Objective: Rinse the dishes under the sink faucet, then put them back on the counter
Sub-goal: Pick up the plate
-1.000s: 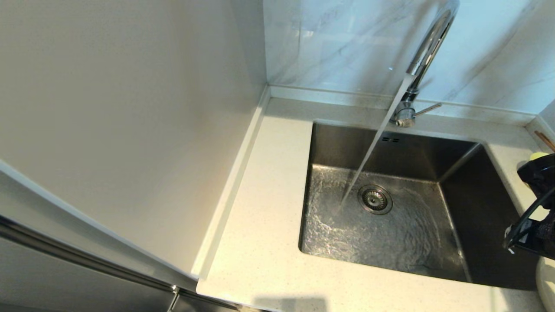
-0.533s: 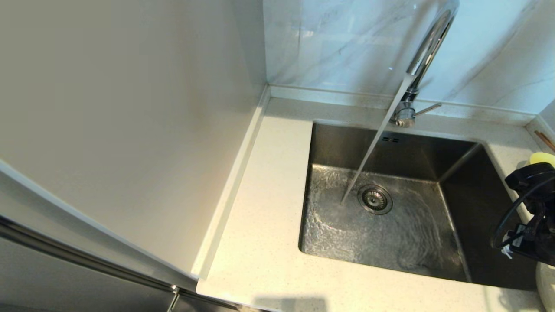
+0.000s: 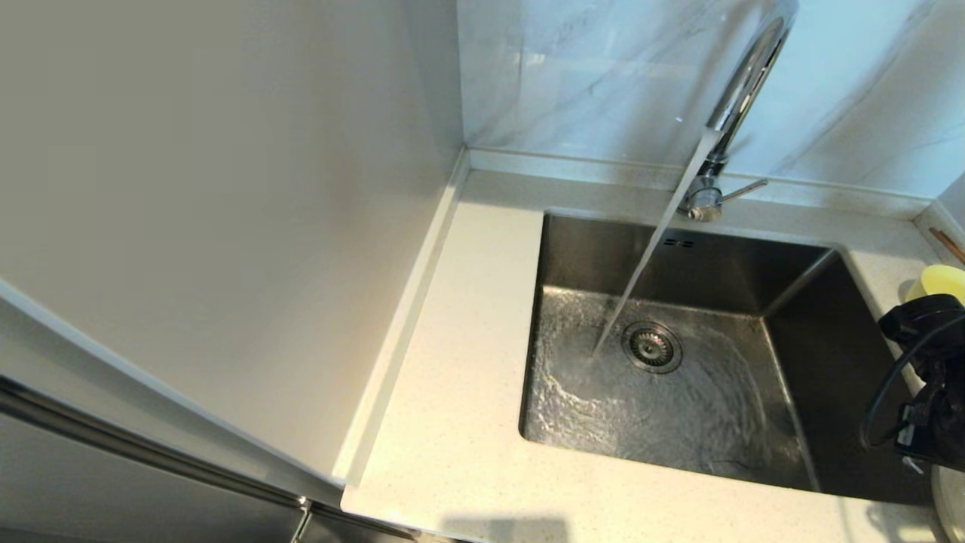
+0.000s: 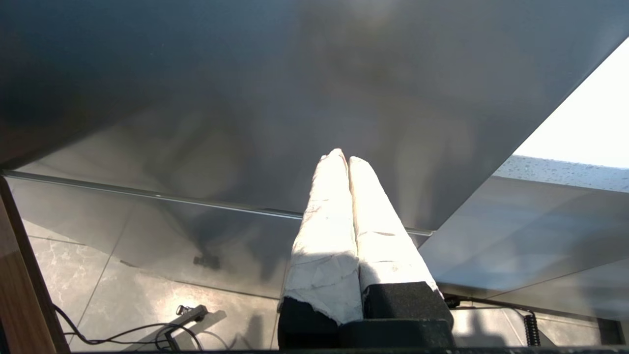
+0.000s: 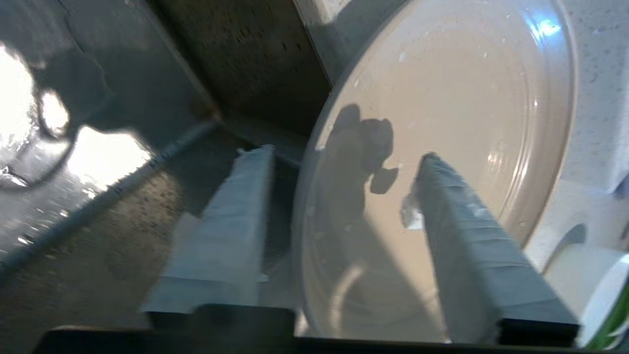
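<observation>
Water runs from the chrome faucet into the steel sink, landing beside the drain strainer. The cream-white plate lies on the counter at the sink's right edge; in the head view only a sliver of the plate shows. My right gripper is open and straddles the plate's rim, one finger on the sink side and one over the plate. The pale-yellow bowl peeks out behind my right arm. My left gripper is shut and parked below the counter.
A tall pale panel walls off the counter's left side. A marble backsplash rises behind the faucet. A white and green container stands next to the plate. The faucet lever points right.
My right arm has dropped along the right edge toward the plate, uncovering more of the yellow bowl. The water keeps running.
</observation>
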